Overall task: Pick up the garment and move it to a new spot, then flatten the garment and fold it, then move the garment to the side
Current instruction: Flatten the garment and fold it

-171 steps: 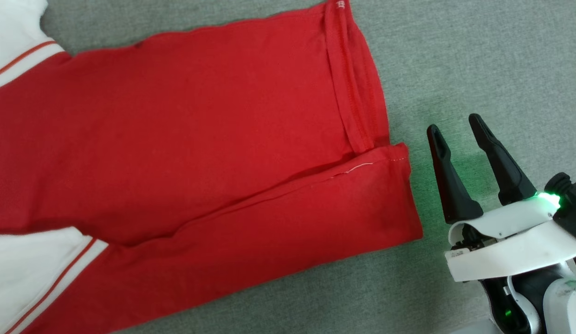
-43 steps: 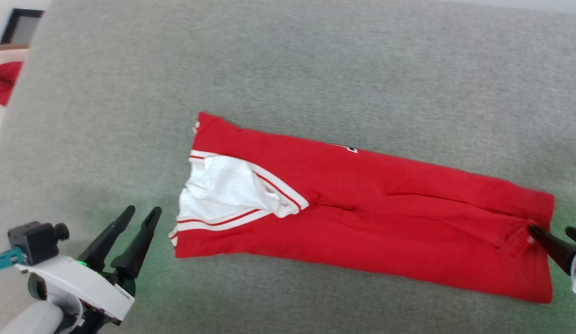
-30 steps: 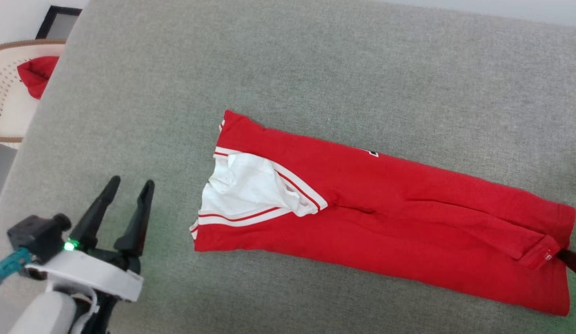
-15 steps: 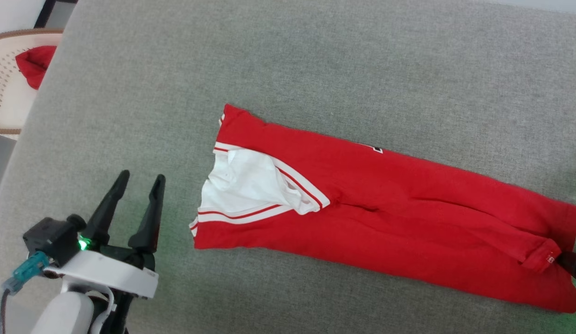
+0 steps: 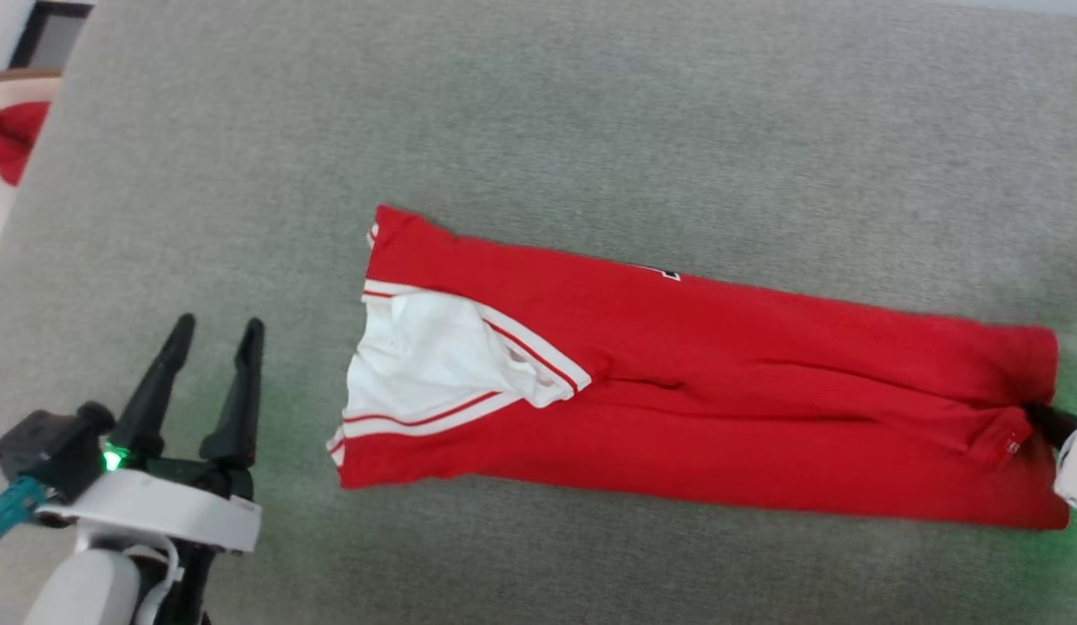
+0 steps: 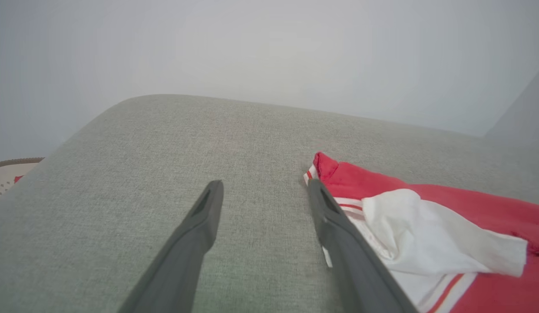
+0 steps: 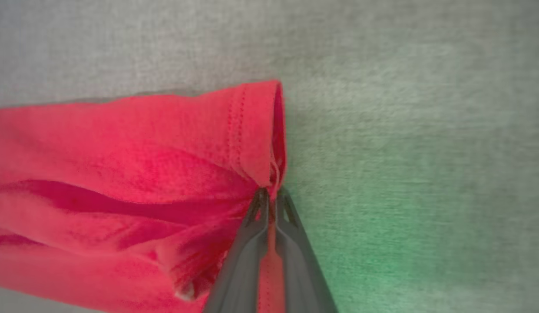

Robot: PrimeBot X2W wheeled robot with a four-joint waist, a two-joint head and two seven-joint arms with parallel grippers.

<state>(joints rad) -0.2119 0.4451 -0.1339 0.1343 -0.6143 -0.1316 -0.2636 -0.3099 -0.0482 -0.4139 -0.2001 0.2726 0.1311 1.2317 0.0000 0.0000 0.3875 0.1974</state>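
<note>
The right tool (image 7: 269, 193) is pinched closed on the hem of the folded shirt (image 5: 720, 391). The shirt's other end lies just right of the left tool (image 5: 219, 323), which is spread wide and empty.

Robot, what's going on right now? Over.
Right claw shut on the garment hem. Left claw open, apart from it. Folded lengthwise, flat on grey cushion. Nothing blocking.

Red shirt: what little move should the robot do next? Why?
Probably lift the right hand and fold the shirt over toward its white sleeve. That hand is shut on the hem, the shirt lies in a long strip, and the left hand is open.
</note>
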